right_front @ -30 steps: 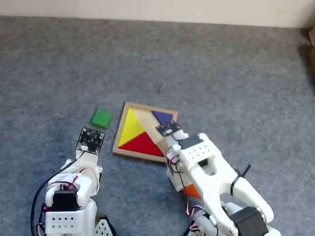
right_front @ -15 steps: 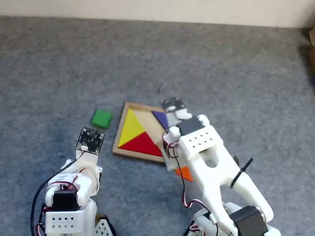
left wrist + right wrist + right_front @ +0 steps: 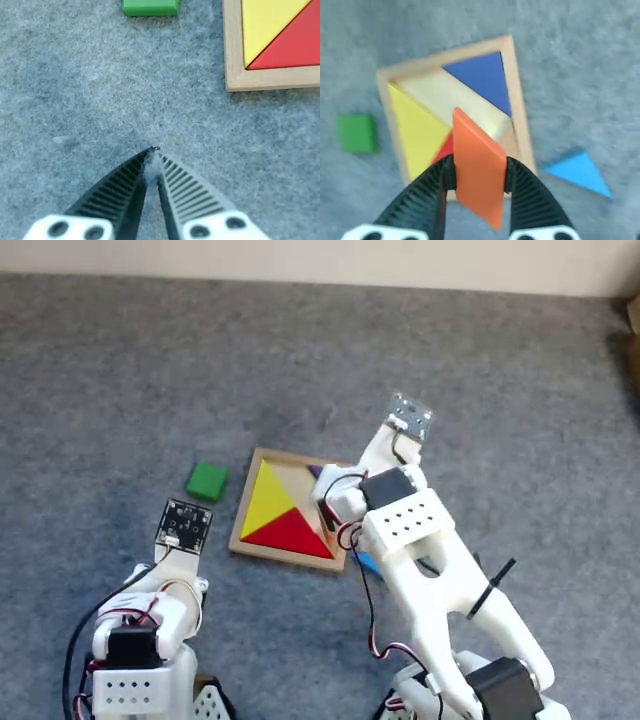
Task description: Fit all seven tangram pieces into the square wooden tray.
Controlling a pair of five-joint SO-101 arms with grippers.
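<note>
The right arm [image 3: 405, 530] has swung up and away from its base since a second ago. Its wrist board [image 3: 410, 418], then over the 3 o'clock rim of the square wooden tray [image 3: 283, 557], now stands beyond the tray's 1 o'clock corner. The orange that showed beside the arm near its base is gone from there. A light blue triangle [image 3: 364, 562] has come into sight at 4 o'clock of the tray, just off its corner, on the grey carpeted tabletop [image 3: 500, 390]. The left arm [image 3: 150, 620] has not moved.

The right pincer [image 3: 479, 167] pinches an orange parallelogram piece [image 3: 475, 145] by two opposite edges. It holds the piece tilted above the tray, in front of the bare wood and the red triangle [image 3: 445, 148].

In the tray a yellow triangle [image 3: 264, 498] fills the 9 o'clock side and the red triangle the 6 o'clock side, their edges touching. A dark blue triangle [image 3: 482, 80] lies in the 1 o'clock corner, and the wood between it and the other two is bare.

A green square piece [image 3: 207, 480] lies flat at 9 o'clock of the tray, near it but apart. The left pincer [image 3: 152, 152] is at 7 o'clock of the tray, its fingers pressed together with nothing between them. Its tips point down at the tabletop.
</note>
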